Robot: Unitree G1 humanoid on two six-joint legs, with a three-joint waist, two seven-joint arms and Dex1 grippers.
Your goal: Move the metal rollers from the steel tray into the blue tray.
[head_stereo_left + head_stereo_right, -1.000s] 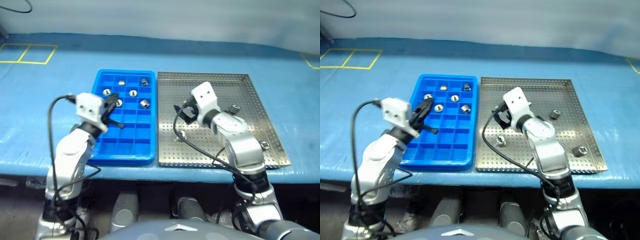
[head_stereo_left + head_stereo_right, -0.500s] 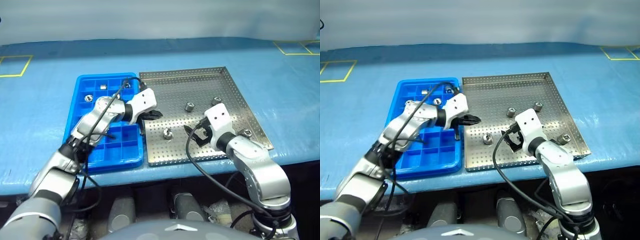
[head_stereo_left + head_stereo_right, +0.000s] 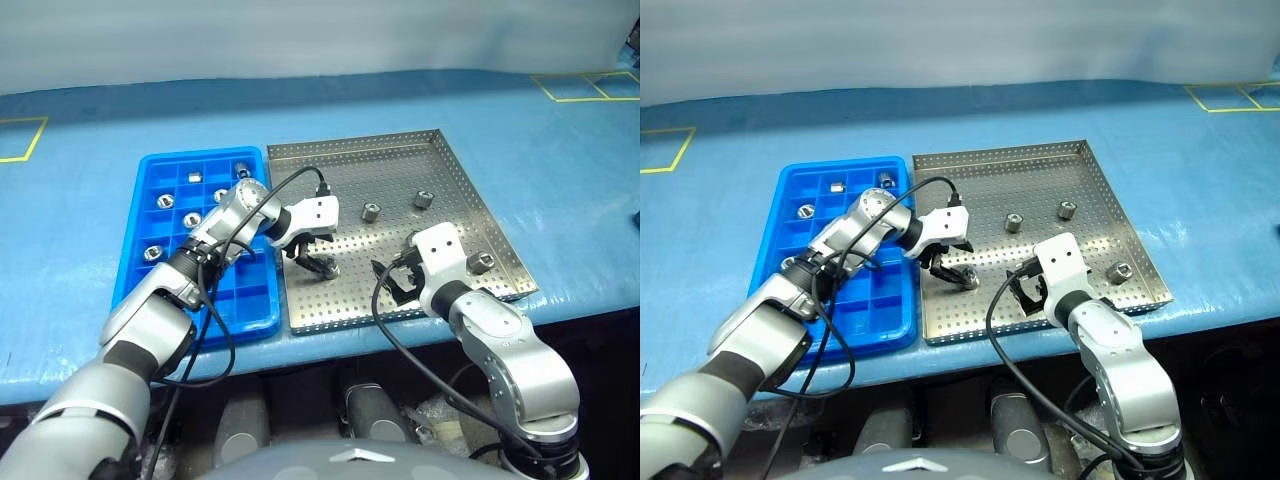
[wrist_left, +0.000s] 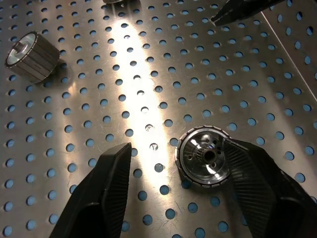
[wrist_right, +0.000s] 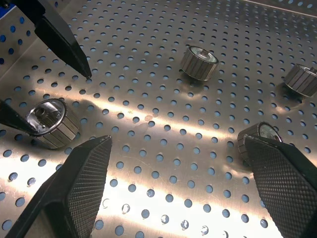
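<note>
The steel tray (image 3: 450, 170) lies to the right of the blue tray (image 3: 137, 262). My left gripper (image 4: 177, 148) reaches low over the steel tray's left part. It is open, and one of the metal rollers (image 4: 204, 157) stands on end between its fingers (image 4: 106, 191), close against one of them. My right gripper (image 5: 177, 141) hovers open over the tray's near part with nothing between its fingers (image 5: 81, 183). Four more metal rollers (image 3: 370, 211) (image 3: 423, 199) (image 3: 481, 262) lie loose on the perforated floor. Several rollers (image 3: 165, 200) sit in the blue tray's far compartments.
Both trays rest on a blue table cover (image 3: 90, 110) near its front edge. Yellow tape marks (image 3: 585, 85) run at the far corners. Black cables (image 3: 395, 330) hang from both wrists. The blue tray's near compartments (image 3: 235, 300) hold nothing.
The view has turned. My left gripper swung from over the blue tray into the steel tray, dropped low and opened around a roller. My right gripper drew back toward the tray's near edge.
</note>
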